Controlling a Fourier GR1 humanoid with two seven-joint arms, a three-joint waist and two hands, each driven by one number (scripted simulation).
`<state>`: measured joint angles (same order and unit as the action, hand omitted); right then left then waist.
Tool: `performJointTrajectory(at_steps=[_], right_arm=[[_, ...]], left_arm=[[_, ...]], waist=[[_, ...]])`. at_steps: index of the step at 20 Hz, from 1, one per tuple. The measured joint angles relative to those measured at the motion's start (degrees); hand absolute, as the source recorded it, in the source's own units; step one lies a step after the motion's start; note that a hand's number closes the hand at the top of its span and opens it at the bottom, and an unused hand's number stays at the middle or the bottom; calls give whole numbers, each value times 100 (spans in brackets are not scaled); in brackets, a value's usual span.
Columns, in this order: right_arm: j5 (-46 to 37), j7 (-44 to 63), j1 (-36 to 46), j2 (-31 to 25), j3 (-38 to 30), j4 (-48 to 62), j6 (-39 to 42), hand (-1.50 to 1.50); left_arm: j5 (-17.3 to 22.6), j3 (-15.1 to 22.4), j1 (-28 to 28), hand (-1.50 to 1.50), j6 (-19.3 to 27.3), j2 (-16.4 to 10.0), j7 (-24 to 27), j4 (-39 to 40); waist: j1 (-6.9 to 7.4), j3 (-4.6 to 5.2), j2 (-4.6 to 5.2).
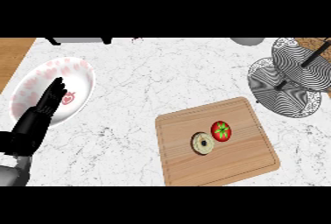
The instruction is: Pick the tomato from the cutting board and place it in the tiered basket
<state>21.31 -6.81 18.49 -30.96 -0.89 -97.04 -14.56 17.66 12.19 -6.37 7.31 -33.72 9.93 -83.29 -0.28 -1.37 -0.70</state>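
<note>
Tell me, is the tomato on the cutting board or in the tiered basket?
On the board: the tomato sits on the cutting board beside a bagel, apart from the tiered basket.

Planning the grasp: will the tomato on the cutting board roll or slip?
Probably rolls if nudged: the tomato looks round and the cutting board is flat. Its smooth skin may be slippery. The bagel close beside it could stop a roll that way.

At about eight o'clock in the head view, the robot's left arm shows a smooth, rounded, pale grey forearm (12,175) that meets a matte black left hand (31,127), whose blocky, dark palm narrows into slim, segmented black fingers (53,94) with faint grey highlights along their edges.
</note>
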Motion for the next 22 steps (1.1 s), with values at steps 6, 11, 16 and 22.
performJointTrajectory(at_steps=[6, 11, 16, 22], right_arm=[[-592, 529, 180, 942, 1035, 937, -637, -150], [-1246, 580, 265, 1975, 1696, 2111, -1507, -150], [-1818, 245, 755, 2471, 1939, 2875, -1877, -150], [-3020, 1929, 1165, 1677, 2777, 2663, -1785, -150]], left_arm=[[-20, 321, -186, 0, -54, 467, -136, 7], [4, 701, -211, 0, -67, 1006, -257, 168], [-91, 725, -197, 0, -65, 1352, -194, 473], [-116, 656, -128, 0, -43, 1451, -121, 682]], waist=[[199, 118, 130], [254, 136, 173], [131, 138, 110], [-42, 170, 8]])
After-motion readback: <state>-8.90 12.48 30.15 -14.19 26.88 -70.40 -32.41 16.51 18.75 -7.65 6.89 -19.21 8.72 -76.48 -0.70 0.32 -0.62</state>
